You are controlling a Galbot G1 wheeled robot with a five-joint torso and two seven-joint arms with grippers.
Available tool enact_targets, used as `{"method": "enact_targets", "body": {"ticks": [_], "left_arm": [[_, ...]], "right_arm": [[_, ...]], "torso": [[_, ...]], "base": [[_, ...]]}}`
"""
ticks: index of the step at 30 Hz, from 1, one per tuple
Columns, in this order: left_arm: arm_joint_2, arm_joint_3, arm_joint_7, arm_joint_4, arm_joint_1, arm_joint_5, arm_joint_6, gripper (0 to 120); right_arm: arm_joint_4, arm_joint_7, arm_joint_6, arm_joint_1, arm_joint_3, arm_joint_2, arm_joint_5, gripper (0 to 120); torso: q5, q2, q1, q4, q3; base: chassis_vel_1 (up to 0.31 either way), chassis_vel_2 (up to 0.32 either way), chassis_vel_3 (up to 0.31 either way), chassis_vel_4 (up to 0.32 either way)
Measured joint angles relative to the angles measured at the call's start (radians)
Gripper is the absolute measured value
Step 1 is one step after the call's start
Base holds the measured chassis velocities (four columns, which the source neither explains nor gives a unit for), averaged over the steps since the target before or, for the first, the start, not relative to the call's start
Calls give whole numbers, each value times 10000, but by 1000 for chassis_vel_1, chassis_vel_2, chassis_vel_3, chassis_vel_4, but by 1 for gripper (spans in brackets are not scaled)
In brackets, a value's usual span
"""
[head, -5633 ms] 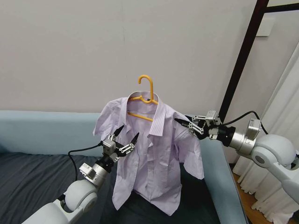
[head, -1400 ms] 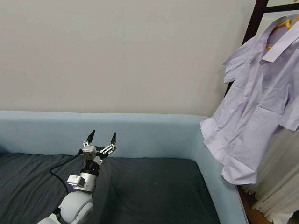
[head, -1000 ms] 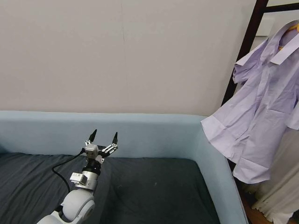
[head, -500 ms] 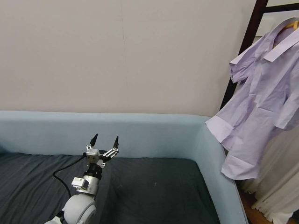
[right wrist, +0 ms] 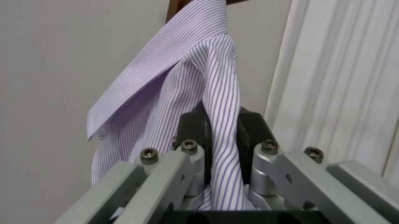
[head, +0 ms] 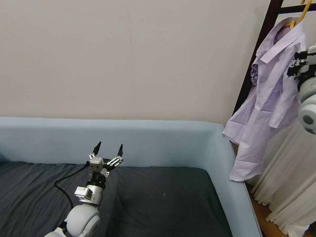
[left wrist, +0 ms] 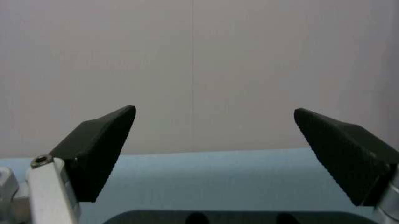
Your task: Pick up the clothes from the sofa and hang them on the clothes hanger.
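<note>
Sofa [head: 148, 136]: pale blue back and arm, dark seat cushion [head: 163, 202], plain wall behind it. Past the sofa's right end stands the dark rack post [head: 256, 59], with a white curtain [head: 286, 187] just beside it. The shirt [head: 269, 98], lilac with fine stripes, is off the sofa: it hangs beyond the right arm, up against the post, and its hem drops to about the level of the armrest top. It's carried by a yellow hanger [head: 299, 15] whose hook rises next to the rack's crossbar; can't tell whether the hook is seated on the bar. My right tool [head: 297, 61] is raised high at the shirt's right side, and from the wrist camera the right tool [right wrist: 221, 140] is pressed together on a fold of the striped cloth, collar and shoulder draped above it, curtain [right wrist: 337, 79] to one side. My left tool [head: 108, 146] is low over the seat cushion, near the sofa's back edge and well apart from the shirt, pointing toward the wall. Its fingers are spread wide, and the wrist camera shows wall and the sofa's back between the two tips [left wrist: 214, 112].
</note>
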Motion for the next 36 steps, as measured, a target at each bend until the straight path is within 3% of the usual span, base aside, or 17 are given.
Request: {"method": "enact_targets", "body": {"ticks": [8, 36], "left_arm": [[123, -47, -4, 250, -79, -35, -125, 100], [-4, 110, 11, 459, -323, -39, -276, 100]], "right_arm": [[-1494, 526, 3, 1379, -1327, 596, -407, 8], [-4041, 2194, -306, 3867, -3286, 2437, -81, 8]], "torso": [[1, 0, -1, -2, -1], [2, 1, 0, -4, -1]], "base": [[0, 0, 0, 0], [0, 0, 0, 0]]}}
